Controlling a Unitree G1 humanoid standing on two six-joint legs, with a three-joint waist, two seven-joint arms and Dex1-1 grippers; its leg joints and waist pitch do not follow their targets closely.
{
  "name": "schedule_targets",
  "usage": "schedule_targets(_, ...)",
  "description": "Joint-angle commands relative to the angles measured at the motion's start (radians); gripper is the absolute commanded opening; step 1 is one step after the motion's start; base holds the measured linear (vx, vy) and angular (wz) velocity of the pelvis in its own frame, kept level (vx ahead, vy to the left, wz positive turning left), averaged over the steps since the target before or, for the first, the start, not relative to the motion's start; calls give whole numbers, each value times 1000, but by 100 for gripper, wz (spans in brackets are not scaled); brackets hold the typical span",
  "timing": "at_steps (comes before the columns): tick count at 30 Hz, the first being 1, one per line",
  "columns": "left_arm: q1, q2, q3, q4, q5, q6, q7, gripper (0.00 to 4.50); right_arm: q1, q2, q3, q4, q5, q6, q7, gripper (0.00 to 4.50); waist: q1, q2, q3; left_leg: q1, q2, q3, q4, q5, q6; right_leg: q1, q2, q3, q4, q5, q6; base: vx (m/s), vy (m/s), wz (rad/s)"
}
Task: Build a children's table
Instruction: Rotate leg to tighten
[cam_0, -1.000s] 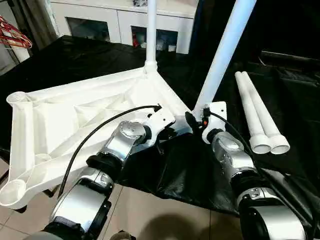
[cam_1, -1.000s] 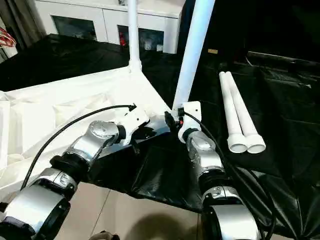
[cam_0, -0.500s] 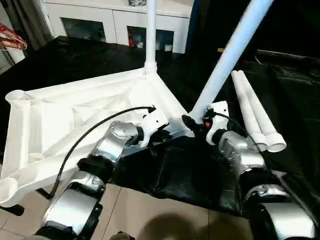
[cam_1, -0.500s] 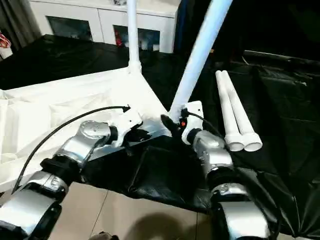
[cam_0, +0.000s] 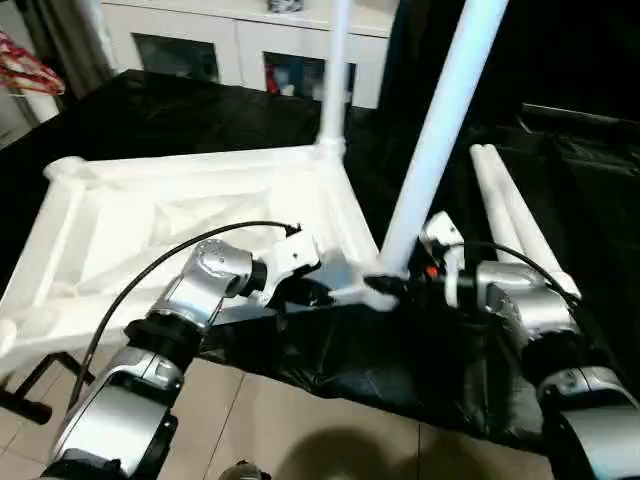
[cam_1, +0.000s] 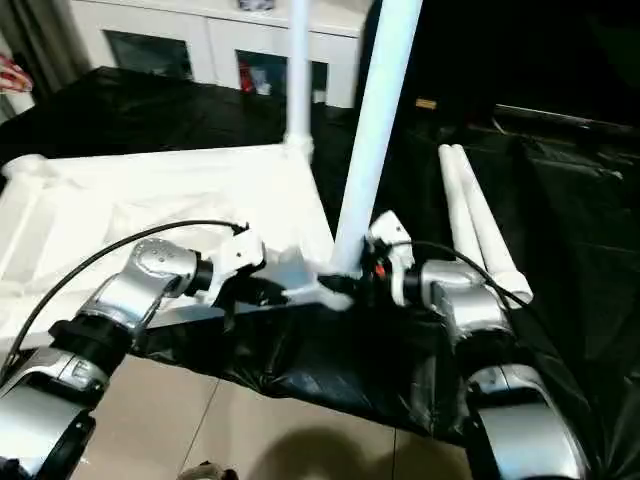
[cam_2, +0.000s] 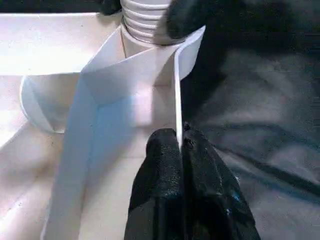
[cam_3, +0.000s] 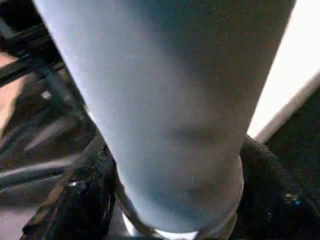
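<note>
- While the children's table top (cam_0: 190, 215) lies underside up on a desk (cam_0: 150, 110) draped in black sheeting, its ribs and round corner sockets face the ceiling and its left part juts past the desk's near edge over the tiled floor (cam_0: 300, 430).
- At the top's far corner, one white leg (cam_0: 335, 60) stands upright in its socket.
- At the near right corner, a second leg (cam_0: 440, 120) rises from its socket, leaning slightly to the right.
- Left gripper (cam_2: 181, 145): its black fingers are pressed together on a thin upright rib of the table top, just beside the near right socket, where the ridged end of the second leg shows.
- Right gripper (cam_0: 395, 285): its fingers stand apart on either side of the second leg's base, one black pad (cam_3: 85, 200) against each flank of the tube.
- Two spare legs (cam_0: 515, 225) lie side by side on the sheeting to the right, touching each other, their wide open ends toward the near edge.
- A white cabinet (cam_0: 230, 50) with glass doors stands against the far wall.
</note>
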Motion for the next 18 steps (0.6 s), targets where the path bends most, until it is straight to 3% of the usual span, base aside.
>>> schedule_targets(1,-4,-13,-46,-52,-34,-23,-82,0,60,8,102,17,-51,38,69,279,4,-5,-60,13,55,-22,-62,-265,52,44,-73,47,-81,-265,-224,0,0,0)
schedule_targets(5,-3,4,-49,-50,-35,-26,-101,0,85,2,129,-9,-66,32,102,279,7,-3,-59,15,57,-23,-65,-284,40,41,-74,48,-84,-289,-218,0,0,0)
schedule_targets(9,-10,-3,-34,-29,-22,-35,-66,0,96,24,113,-1,-72,5,36,279,6,-3,-60,18,58,-25,-69,-314,18,40,-74,47,-86,-302,-214,0,0,0)
schedule_targets(11,-22,-28,-15,-4,-22,-42,-8,0,76,63,64,55,-73,-21,-124,279,3,-2,-58,19,56,-26,-70,-329,7,35,-76,48,-89,-322,-209,0,0,0)
schedule_targets(13,-37,-54,1,21,-25,-44,54,0,51,103,4,112,-59,-32,-291,278,-7,-3,-54,25,54,-31,-73,-383,-17,30,-78,47,-97,-412,-189,0,0,0)
schedule_targets(14,-39,-58,3,25,-26,-45,63,0,47,109,-5,120,-56,-32,-315,277,-15,-5,-52,27,51,-36,-74,-417,-29,28,-80,44,-105,-488,-165,0,0,0)
schedule_targets(15,-51,-84,14,43,-27,-46,117,0,32,140,-52,151,-32,-27,-427,276,-21,-3,-51,31,50,-39,-73,-444,-35,24,-81,43,-112,-545,-144,0,0,0)
schedule_targets(18,-66,-122,27,61,-25,-40,182,0,18,180,-97,180,-4,-19,-536,275,-29,-4,-51,35,49,-44,-74,-470,-30,20,-81,40,-123,-595,-114,0,0,0)
